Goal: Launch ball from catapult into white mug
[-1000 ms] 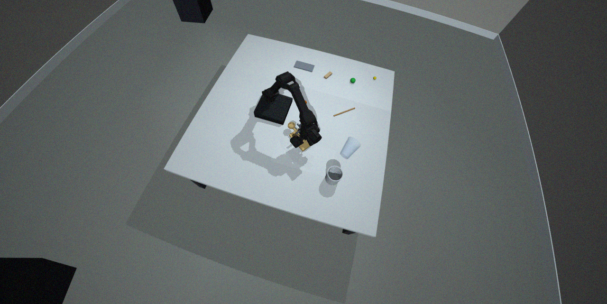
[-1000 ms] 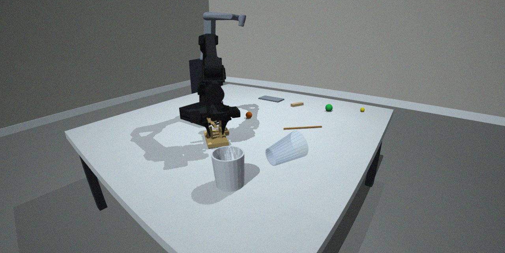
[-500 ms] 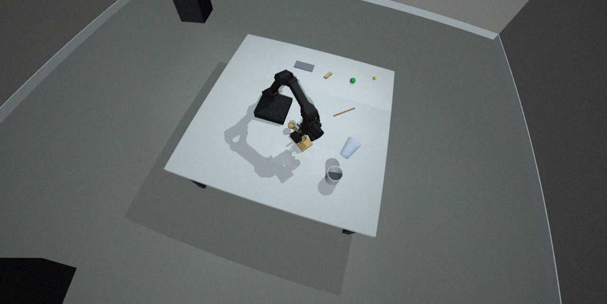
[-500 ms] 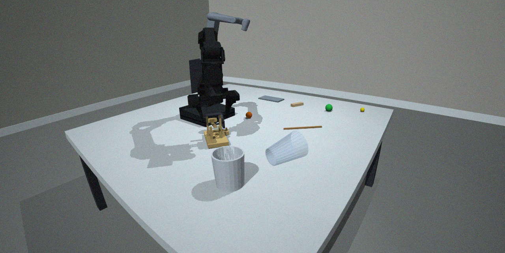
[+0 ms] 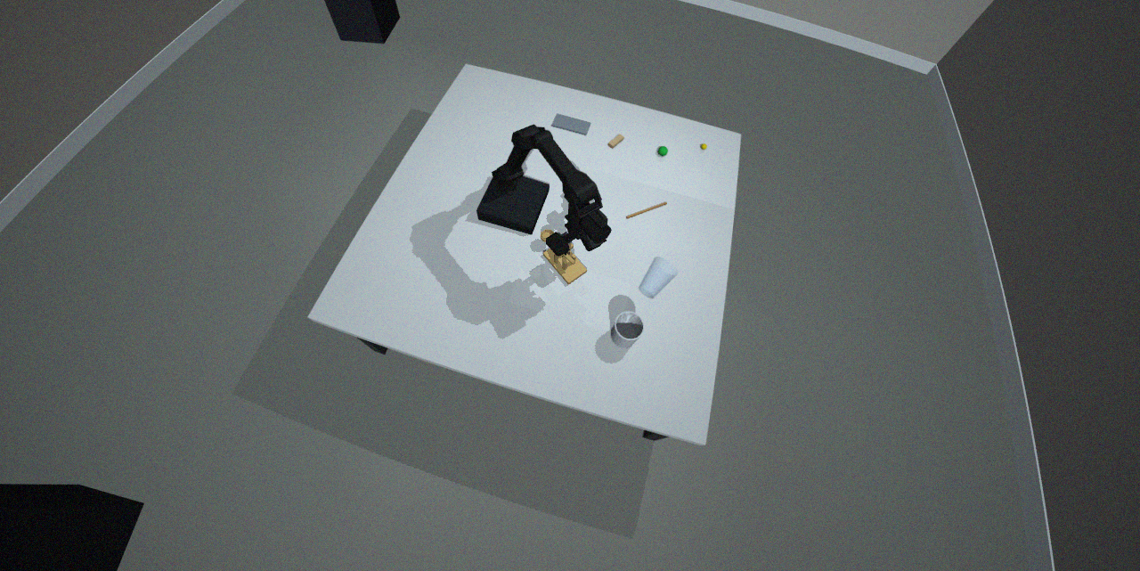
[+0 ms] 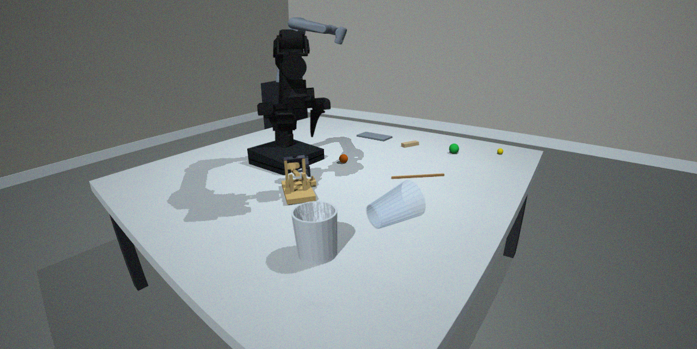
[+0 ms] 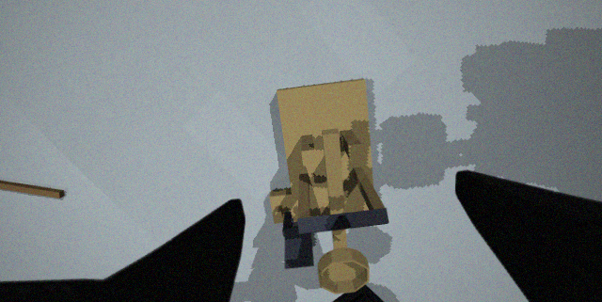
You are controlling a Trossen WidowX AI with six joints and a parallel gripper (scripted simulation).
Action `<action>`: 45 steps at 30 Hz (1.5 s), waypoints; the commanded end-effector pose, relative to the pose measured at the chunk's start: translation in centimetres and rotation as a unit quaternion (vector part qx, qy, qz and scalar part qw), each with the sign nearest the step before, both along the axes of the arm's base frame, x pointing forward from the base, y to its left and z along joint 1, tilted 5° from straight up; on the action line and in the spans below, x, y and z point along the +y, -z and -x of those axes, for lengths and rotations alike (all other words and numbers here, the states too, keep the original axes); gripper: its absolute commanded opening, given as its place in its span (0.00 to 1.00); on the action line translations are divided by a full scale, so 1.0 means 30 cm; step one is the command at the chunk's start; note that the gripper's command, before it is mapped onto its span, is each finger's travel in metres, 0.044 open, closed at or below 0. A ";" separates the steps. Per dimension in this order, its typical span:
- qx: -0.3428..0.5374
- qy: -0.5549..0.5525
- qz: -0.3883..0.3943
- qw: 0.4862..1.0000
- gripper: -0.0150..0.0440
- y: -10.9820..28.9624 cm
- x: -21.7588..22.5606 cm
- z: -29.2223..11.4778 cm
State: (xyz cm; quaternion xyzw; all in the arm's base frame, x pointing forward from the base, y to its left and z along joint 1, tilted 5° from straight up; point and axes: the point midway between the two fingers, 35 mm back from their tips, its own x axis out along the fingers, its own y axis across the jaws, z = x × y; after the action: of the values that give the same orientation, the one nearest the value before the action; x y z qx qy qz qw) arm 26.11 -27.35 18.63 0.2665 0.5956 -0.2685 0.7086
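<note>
Gripper (image 7: 348,246) released, holding nothing, above the catapult (image 7: 329,161); next, descend squarely over the orange ball (image 6: 343,157) behind the catapult, centering it between the jaws

The arm (image 6: 287,88) stands folded above its base, wrist tipped downward, jaws spread wide and holding nothing.

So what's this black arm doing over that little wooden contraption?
It's setting up a toy catapult meant to fling a ball into the upright white mug. The end effector is open, holds nothing, and hangs above the catapult. The catapult's spoon is empty; an orange ball lies on the table beside the arm's base. A second cup lies tipped over nearby.
</note>
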 end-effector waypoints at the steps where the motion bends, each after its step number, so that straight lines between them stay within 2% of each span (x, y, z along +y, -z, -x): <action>1: 0.013 -0.021 -0.012 1.000 0.87 0.048 0.080 -0.037; 4: 0.015 -0.066 -0.009 0.998 0.76 0.086 0.250 -0.099; 11: 0.013 -0.154 -0.001 0.988 0.76 0.190 0.604 -0.122; 16: 0.010 -0.196 0.004 0.981 0.76 0.256 0.767 -0.081; 23: 0.026 -0.294 0.002 0.956 0.76 0.378 1.015 0.068; 45: 0.027 -0.302 0.002 0.953 0.76 0.485 1.044 0.064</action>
State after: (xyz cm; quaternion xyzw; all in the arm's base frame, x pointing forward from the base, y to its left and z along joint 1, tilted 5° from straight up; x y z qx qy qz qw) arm 24.42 4.09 4.76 0.0668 0.6622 -0.0460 0.7449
